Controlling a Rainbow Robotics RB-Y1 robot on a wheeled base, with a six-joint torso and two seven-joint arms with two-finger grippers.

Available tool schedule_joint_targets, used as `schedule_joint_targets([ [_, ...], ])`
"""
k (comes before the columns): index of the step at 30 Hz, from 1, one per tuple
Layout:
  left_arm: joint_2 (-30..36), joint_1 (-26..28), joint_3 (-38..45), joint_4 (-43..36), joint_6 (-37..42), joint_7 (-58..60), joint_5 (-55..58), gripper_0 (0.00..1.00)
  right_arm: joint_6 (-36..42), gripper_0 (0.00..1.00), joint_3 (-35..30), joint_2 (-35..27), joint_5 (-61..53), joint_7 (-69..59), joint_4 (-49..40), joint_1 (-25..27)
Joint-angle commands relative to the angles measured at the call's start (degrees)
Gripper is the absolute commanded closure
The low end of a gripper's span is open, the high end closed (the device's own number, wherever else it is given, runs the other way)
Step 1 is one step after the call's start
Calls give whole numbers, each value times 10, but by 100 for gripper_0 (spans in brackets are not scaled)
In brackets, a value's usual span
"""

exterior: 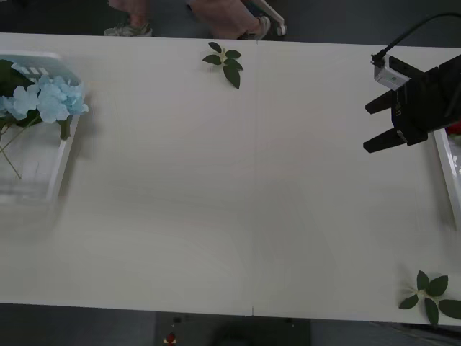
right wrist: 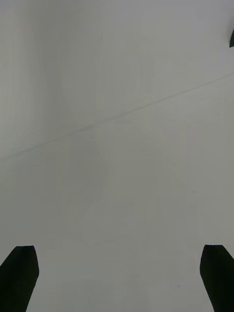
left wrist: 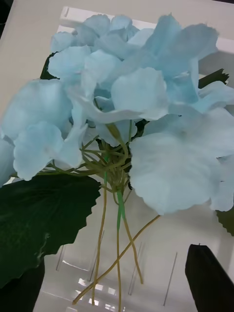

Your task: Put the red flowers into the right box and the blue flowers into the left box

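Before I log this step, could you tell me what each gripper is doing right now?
Left gripper: open over the blue flowers in the left box.
Right gripper: open, holding nothing, beside the right box.

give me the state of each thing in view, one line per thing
blue flowers: lying in the left box
left box: holding blue flowers
right box: at the table's right edge
right gripper: open, empty, beside the right box
left gripper: open, over the left box
leaf sprigs: loose on the table
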Motion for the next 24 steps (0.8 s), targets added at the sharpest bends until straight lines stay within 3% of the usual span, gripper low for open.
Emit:
schedule_joint_targets([
  [1,-1,-11,9,-5,-6,1,-7,0,-1,3,-5,-4,-4,-10,1,-5],
  [7,2,-19,9,-5,41,-14,-8,0,-1,3,-5,-4,-4,-10,1,-5],
  [15,36,-54,82,-22,235,-81,11,0,-1,3,-5,-4,-4,-10,1,-5],
  [24,36,-61,155,-79,357,-98,86,0,-1,3,-5,-4,-4,-10,1,-5],
])
